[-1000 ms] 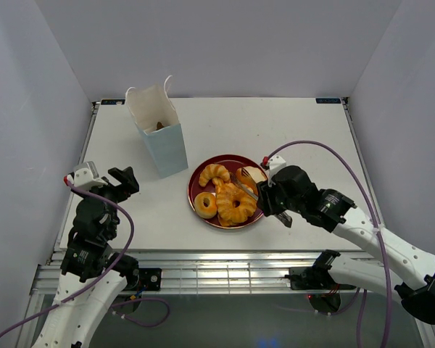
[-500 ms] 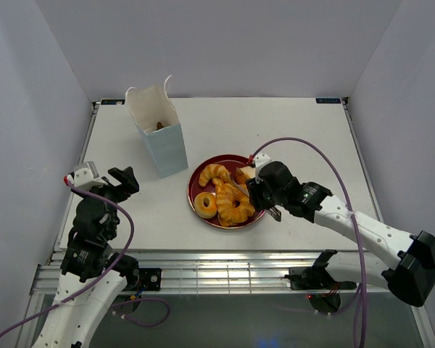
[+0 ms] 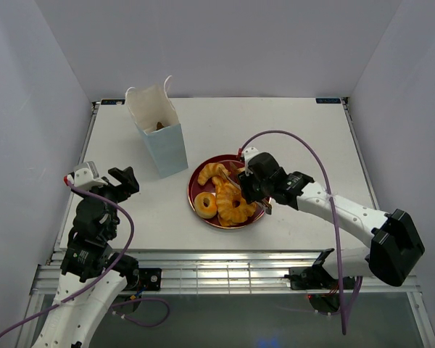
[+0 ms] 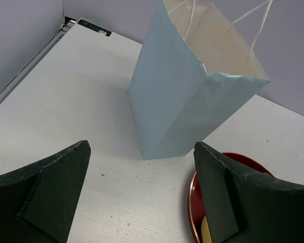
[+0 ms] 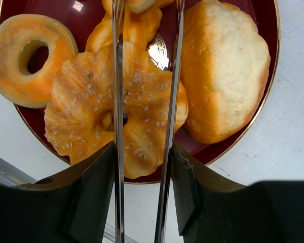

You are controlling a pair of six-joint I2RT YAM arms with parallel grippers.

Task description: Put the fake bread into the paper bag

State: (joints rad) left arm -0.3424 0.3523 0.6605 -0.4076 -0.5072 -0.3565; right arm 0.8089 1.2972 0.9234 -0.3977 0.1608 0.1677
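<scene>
Several pieces of fake bread lie on a dark red plate [image 3: 194,190]: a croissant [image 3: 214,172], a ring donut [image 3: 205,204] and a sesame twisted ring [image 3: 235,208]. My right gripper [image 3: 258,190] hangs over the plate's right side, shut on silver tongs [image 5: 117,76]. The two tong arms stand apart and span the twisted ring [image 5: 142,116]. A pale bun [image 5: 223,71] lies to their right and the ring donut [image 5: 55,45] to their left. The pale blue paper bag [image 3: 163,141] stands upright and open left of the plate, with a dark piece [image 3: 160,126] inside. My left gripper [image 3: 110,181] is open and empty, facing the bag [image 4: 182,106].
The plate's rim [image 4: 245,163] shows beside my left gripper's right finger. White walls close the table in at the back and both sides. The right arm's purple cable [image 3: 290,139] arcs above the table behind the plate.
My right arm has swung left and forward with the tongs, from the plate's right edge to over the bread. The left arm, the bag and the bread have not moved.
</scene>
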